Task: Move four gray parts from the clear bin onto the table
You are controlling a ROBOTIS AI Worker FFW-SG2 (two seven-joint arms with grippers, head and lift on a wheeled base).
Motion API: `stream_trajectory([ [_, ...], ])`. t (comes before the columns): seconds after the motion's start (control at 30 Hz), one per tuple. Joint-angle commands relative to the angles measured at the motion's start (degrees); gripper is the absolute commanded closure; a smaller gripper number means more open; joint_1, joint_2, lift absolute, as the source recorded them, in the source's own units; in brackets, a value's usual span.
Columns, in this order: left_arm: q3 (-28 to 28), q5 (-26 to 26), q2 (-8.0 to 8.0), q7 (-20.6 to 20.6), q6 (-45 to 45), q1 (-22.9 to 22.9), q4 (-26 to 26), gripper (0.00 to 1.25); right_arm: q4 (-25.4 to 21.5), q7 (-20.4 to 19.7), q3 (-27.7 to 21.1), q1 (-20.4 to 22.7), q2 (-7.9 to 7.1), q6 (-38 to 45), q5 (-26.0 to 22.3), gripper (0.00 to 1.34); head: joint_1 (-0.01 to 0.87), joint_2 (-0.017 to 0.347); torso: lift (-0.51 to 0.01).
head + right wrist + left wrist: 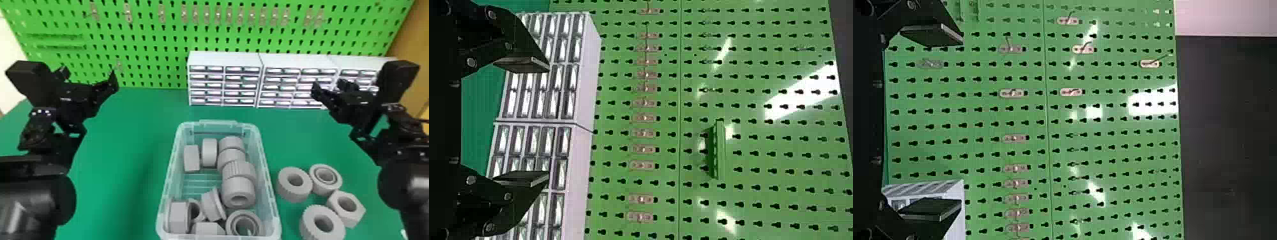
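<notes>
Gray parts (239, 185) sit in the clear bin (218, 122), mostly along its right wall and near edge; four loose pieces (289, 191) lie on the bench (127, 134) beside its right edge, apparently the full count. They should handle stiff and light (plastic, I'd guess), best pinched across their outer walls. The left tool (961, 122) and right tool (548, 121) are spread, empty, toward the bench's far edge, before drawer cabinets (223, 59) and pegboard (143, 38).
</notes>
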Motion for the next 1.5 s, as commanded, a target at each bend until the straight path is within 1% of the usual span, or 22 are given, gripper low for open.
stream_trajectory([
  [0.0, 0.17, 0.02, 0.0, 0.0, 0.02, 0.26, 0.0, 0.14, -0.06, 0.0, 0.09, -0.25, 0.15, 0.27, 0.08, 0.5, 0.678, 0.034, -0.05],
  [0.1, 0.26, 0.2, 0.0, 0.0, 0.02, 0.35, 0.0, 0.14, -0.06, 0.0, 0.18, -0.16, 0.15, 0.27, 0.25, 0.5, 0.678, 0.034, -0.05],
  [0.2, 0.26, 2.04, -0.09, 0.0, 0.02, 0.0, 0.0, 0.14, -0.33, 0.0, 0.44, -0.08, 0.15, 0.18, 1.66, 0.5, 0.678, 0.034, -0.05],
  [0.4, -0.09, 0.9, -0.09, 0.0, 0.02, -0.09, 0.0, 0.14, -0.42, 0.0, 0.44, 0.1, -0.02, 0.18, 1.57, 0.5, 0.678, 0.034, -0.05],
  [0.93, 0.09, 0.81, 0.0, 0.09, 0.64, 0.17, 0.0, 0.14, -0.5, -0.09, 0.53, 0.28, -0.29, 0.35, 1.66, 0.5, 0.678, 0.034, -0.05],
  [1.47, -0.71, -0.15, 0.09, 0.09, 1.17, 0.08, 0.0, 0.14, -0.77, -0.09, 0.09, 0.54, -0.02, 0.53, 2.01, 0.5, 0.678, 0.034, -0.05],
])
